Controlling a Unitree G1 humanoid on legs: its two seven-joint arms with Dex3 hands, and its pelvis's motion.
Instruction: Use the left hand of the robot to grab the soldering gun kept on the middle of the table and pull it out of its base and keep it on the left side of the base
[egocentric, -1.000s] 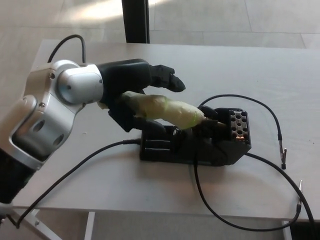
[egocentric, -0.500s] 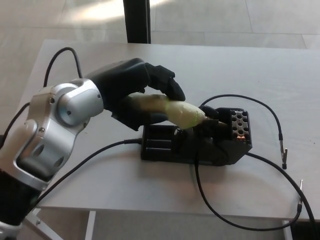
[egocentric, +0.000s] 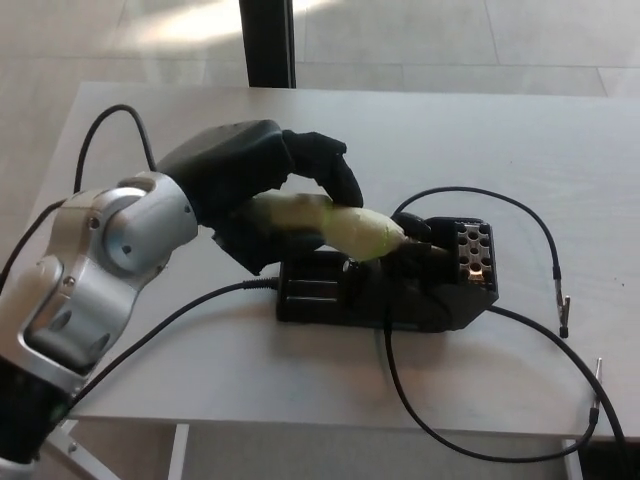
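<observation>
— Black fingers (egocentric: 325, 165) are now curled over the soldering gun (egocentric: 335, 225); a second ago they were stretched out flat above it. What else has changed?

— The left hand (egocentric: 265, 195) has closed round the pale, tape-wrapped handle, fingers over the top and the thumb underneath. The silver forearm (egocentric: 95, 265) has sunk lower and swung a little toward the near edge. The gun itself has hardly shifted: its tip end still sits in the black base (egocentric: 390, 285), handle slanting up to the left.

— So it is not out of the base yet?

— No, the front of the gun is still lodged beside the perforated block (egocentric: 473, 250) at the base's right end, where a small orange glow shows.

— Where does all this sit on the counter (egocentric: 560, 150)?

— Near the middle, closer to the near edge than the far one. Left of the base the surface is bare apart from a black cable (egocentric: 190, 310) running from the base toward the near left corner, under the forearm.

— And on the right?

— A thin black lead (egocentric: 535, 225) loops out from the base toward the right edge and ends at a small clip (egocentric: 566, 312); another cable (egocentric: 400, 385) curls along the near edge and hangs just over it. The far half of the counter is open, with a dark post (egocentric: 267, 42) standing behind the far edge.

— The right hand?

— It does not show.
</observation>
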